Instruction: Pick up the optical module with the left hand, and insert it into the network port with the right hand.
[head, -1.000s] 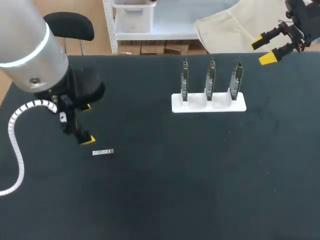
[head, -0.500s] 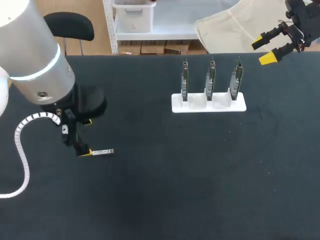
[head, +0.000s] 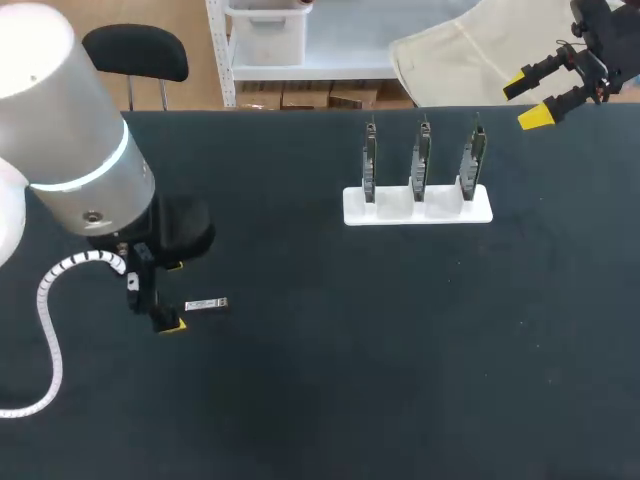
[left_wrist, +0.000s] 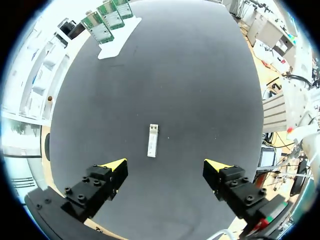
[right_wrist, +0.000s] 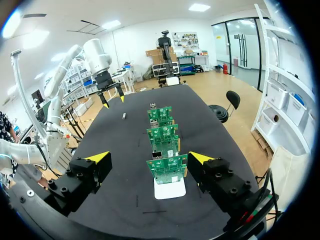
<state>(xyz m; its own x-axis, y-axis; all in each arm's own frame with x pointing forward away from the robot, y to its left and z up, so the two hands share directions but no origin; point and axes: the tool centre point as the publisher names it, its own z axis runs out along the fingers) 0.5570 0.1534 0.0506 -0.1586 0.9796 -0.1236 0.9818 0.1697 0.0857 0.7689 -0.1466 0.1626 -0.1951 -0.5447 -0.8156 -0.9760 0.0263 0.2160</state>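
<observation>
Black table top (head: 400, 350): flat and matte, so anything thin lies low and you must pinch close to the surface.
White stand (head: 418, 205): far side, holding three green boards (right_wrist: 167, 167) upright in a row, probably so you can push in level.
Right gripper (head: 527, 100): beyond the stand, fingers wide, empty; likely awaiting your handover.
Left gripper (left_wrist: 166, 165): low, spread wide, gripping nothing.
Optical module (left_wrist: 152, 140): flat on the table, just ahead, centred between those fingers, untouched.

it looked like a robotics lab: a wide black counter (head: 350, 380) carried three circuit boards (head: 422, 160) upright in a white stand (head: 420, 212), flanked by the left arm (head: 70, 130) and right arm (head: 600, 30).
</observation>
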